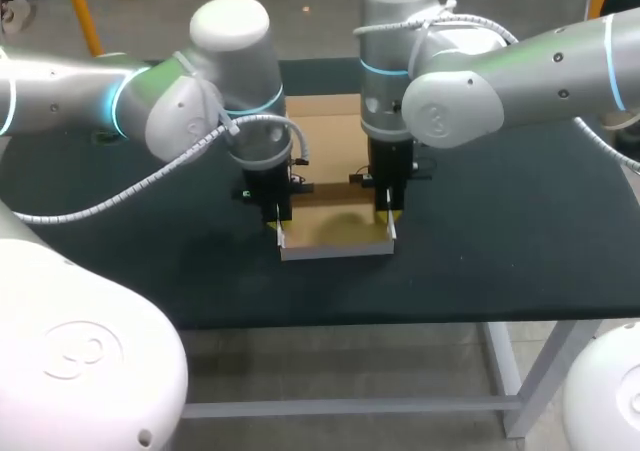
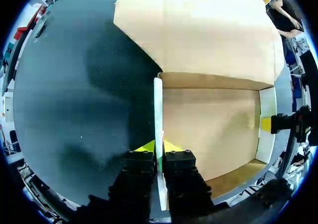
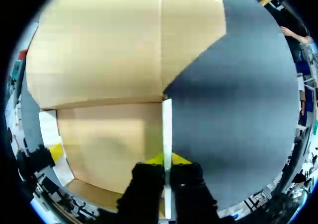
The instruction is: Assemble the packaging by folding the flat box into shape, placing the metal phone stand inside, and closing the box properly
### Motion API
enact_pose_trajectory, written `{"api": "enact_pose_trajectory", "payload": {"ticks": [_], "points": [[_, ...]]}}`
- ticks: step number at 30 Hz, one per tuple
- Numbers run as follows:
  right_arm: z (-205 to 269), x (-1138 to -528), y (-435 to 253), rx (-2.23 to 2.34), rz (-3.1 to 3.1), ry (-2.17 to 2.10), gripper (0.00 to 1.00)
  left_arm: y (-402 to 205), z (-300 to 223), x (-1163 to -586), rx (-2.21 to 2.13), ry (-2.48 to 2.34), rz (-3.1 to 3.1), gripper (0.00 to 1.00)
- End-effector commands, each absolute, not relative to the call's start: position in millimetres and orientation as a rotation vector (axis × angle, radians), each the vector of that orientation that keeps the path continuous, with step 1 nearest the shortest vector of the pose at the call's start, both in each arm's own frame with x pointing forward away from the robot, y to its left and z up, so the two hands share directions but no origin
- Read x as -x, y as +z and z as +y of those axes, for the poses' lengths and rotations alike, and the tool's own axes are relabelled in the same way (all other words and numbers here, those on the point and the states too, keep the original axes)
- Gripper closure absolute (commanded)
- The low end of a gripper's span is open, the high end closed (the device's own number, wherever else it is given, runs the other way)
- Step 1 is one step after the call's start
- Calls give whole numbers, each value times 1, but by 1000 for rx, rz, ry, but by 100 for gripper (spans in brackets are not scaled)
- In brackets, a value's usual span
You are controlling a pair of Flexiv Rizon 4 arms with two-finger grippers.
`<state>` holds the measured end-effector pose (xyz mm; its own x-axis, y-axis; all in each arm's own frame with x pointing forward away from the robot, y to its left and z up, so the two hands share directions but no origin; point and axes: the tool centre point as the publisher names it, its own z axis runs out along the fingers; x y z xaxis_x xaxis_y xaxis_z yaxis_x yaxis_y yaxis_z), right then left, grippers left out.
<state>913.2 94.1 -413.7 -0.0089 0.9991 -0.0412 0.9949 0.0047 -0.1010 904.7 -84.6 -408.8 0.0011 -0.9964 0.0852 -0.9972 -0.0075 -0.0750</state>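
Note:
A brown cardboard box (image 1: 335,233) lies on the table with its side walls raised and its lid flap (image 1: 325,131) flat behind it. My left gripper (image 1: 278,229) is shut on the box's left wall (image 2: 158,105), its yellow tips on either side of the white edge (image 2: 158,147). My right gripper (image 1: 390,221) is shut on the right wall (image 3: 167,119) in the same way (image 3: 167,158). Each wrist view shows the other arm's gripper across the box's bare floor (image 2: 208,129). No metal phone stand is in view.
The dark table (image 1: 500,231) stretches out on both sides of the box. Its front edge (image 1: 400,319) runs a short way in front of the box's front wall (image 1: 335,252).

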Motion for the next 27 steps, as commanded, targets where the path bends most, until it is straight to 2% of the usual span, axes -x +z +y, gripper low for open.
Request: {"api": "enact_pose_trajectory", "payload": {"ticks": [1, 2, 3, 4, 15, 24, 27], "points": [[89, -906, -402, 2191, -2223, 99, 57, -419, -85, -909, -2256, 117, -2237, 100], [87, -905, -399, 2188, -2232, 83, 36, -419, -85, -908, -2257, 119, -2236, 100], [86, -904, -396, 2181, -2240, 65, 5, -419, -85, -908, -2258, 120, -2236, 100], [85, -904, -394, 2169, -2242, 44, 0, -418, -85, -908, -2258, 121, -2237, 100], [72, -894, -375, 2011, -2341, -118, 0, -416, -84, -906, -2272, 135, -2243, 100], [58, -880, -344, 1689, -2564, -348, 0, -414, -84, -905, -2287, 139, -2253, 100], [45, -874, -332, 1454, -2620, -481, 0, -413, -84, -904, -2292, 138, -2254, 100]]}}
